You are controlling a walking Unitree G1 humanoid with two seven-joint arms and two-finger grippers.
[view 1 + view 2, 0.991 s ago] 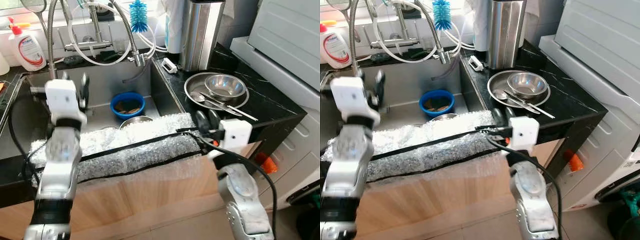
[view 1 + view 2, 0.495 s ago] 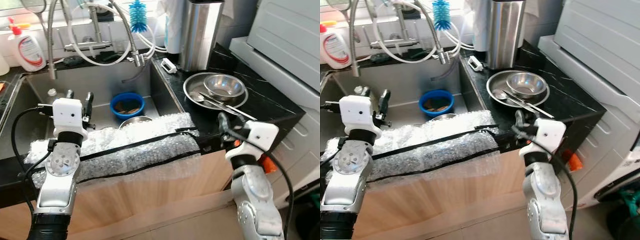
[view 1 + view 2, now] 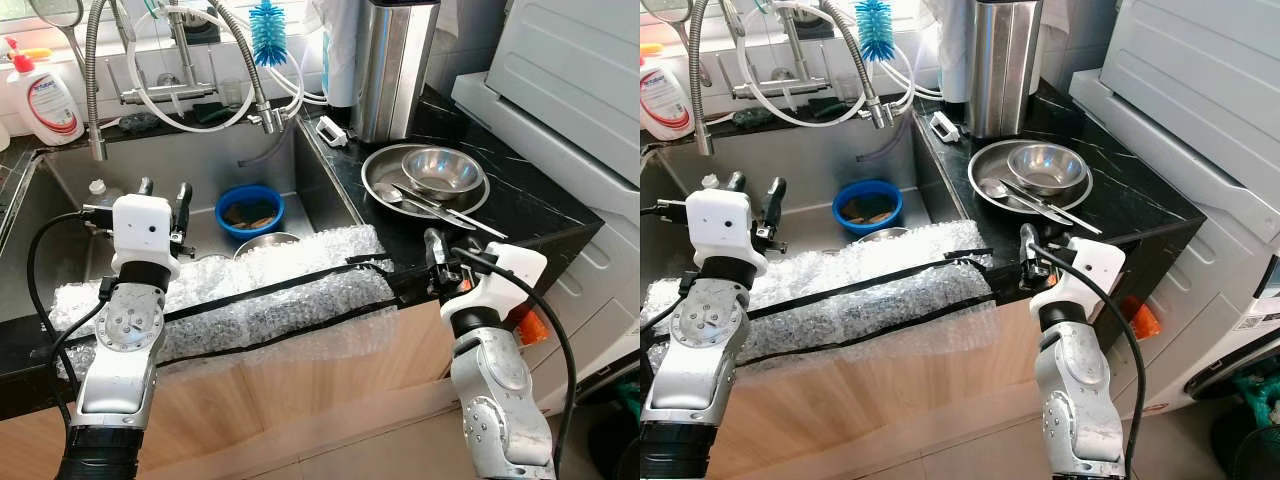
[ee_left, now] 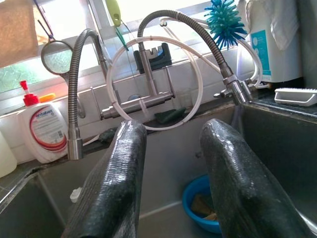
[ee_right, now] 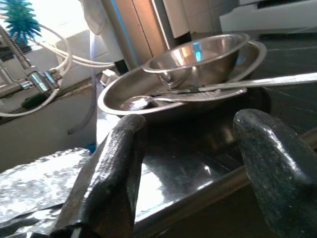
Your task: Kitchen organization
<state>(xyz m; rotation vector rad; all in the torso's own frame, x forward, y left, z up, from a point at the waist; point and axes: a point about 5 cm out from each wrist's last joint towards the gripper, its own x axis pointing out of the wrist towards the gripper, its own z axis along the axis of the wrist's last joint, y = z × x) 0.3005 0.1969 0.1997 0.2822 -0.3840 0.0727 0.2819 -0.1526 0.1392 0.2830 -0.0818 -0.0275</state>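
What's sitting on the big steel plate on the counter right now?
On the steel plate sit a small steel bowl, a spoon and long utensils poking over the rim toward the right gripper. The bowl looks empty; whatever lies beneath it is hidden.

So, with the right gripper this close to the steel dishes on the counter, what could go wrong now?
1. The long utensils stick out over the steel plate's rim toward the open right gripper; a reach could knock them off.
2. The small bowl sits loose in the plate and may slide.
3. The bubble wrap over the sink edge could snag either arm.
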